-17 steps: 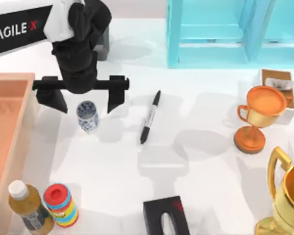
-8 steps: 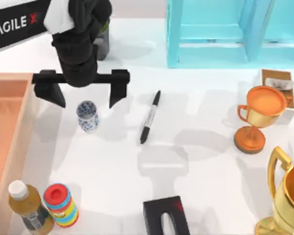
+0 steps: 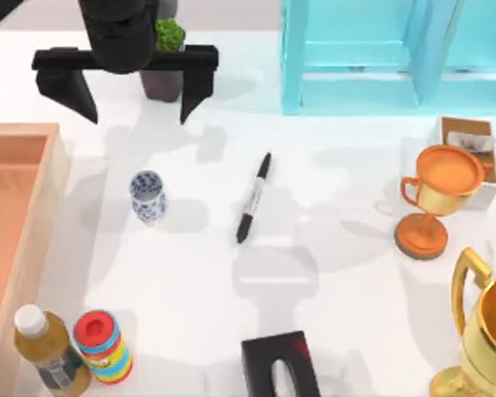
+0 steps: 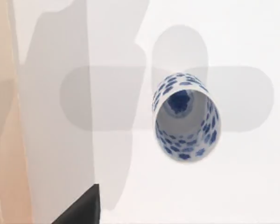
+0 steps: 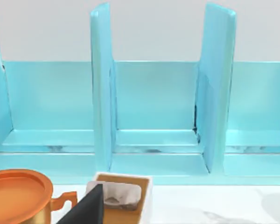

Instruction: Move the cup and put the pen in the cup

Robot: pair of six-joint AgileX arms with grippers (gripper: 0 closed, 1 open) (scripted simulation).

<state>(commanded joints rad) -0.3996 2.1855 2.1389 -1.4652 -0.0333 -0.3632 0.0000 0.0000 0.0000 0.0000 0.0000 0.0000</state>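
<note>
The cup (image 3: pixel 147 196), small and white with a blue pattern, stands upright on the white table left of centre. The left wrist view looks down into the cup (image 4: pixel 185 116), with one black finger (image 4: pixel 81 210) at the picture's edge. My left gripper (image 3: pixel 137 118) hangs open and wide above the table, beyond the cup and apart from it, holding nothing. The black pen (image 3: pixel 254 197) lies flat to the cup's right, with a pale band at its middle. My right gripper (image 5: pixel 193 219) faces the blue rack, open, one finger (image 5: pixel 86 210) showing.
A peach tray (image 3: pixel 16 215) runs along the left edge. A bottle (image 3: pixel 48 351) and striped can (image 3: pixel 104 346) stand front left, a black box (image 3: pixel 279 364) front centre. Orange trophy (image 3: pixel 436 198) and gold trophy (image 3: pixel 484 331) stand right. Blue rack (image 3: pixel 380 54) and potted plant (image 3: pixel 164 58) are behind.
My left gripper has lifted and drawn back from around the cup toward the far side, still open. The cup and the pen have stayed in place.
</note>
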